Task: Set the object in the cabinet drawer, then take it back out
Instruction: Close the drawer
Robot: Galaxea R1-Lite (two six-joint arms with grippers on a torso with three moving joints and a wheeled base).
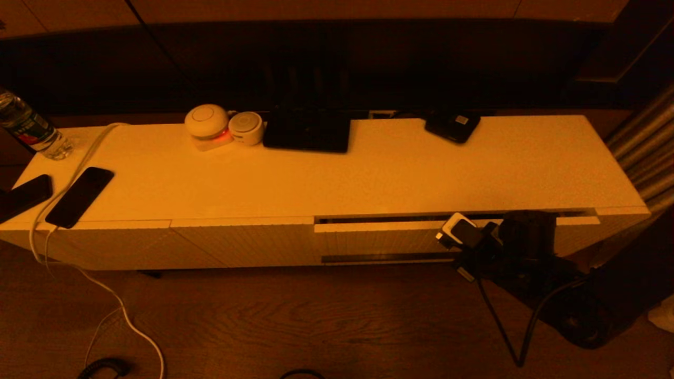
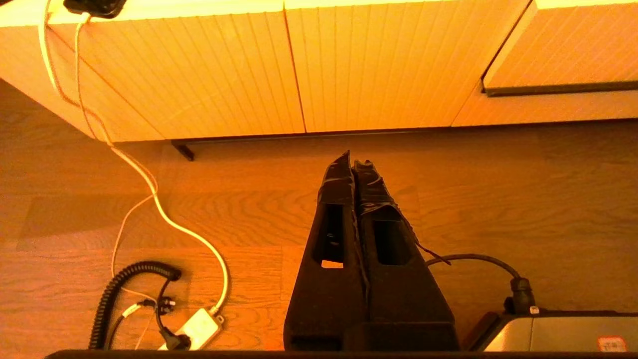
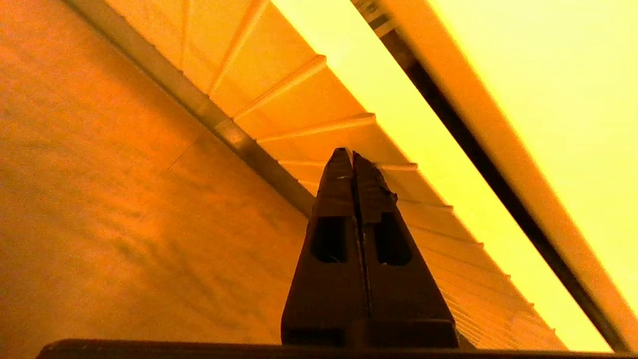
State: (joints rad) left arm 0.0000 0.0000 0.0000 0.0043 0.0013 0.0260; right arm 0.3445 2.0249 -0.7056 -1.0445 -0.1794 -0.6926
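- We see the drawer pulled slightly out of the cabinet, its inside hidden
- Right gripper pressed closed, empty, before the drawer front
- Only the left wrist view shows the left gripper, closed over the floor

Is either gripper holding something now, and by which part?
Nothing is held: right gripper by the cabinet drawer and left gripper have shut, empty jaws.

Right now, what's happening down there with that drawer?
Right hand shut, empty, at the cabinet drawer front. Drawer slightly ajar. Left hand shut, parked low over floor. Nothing blocking.
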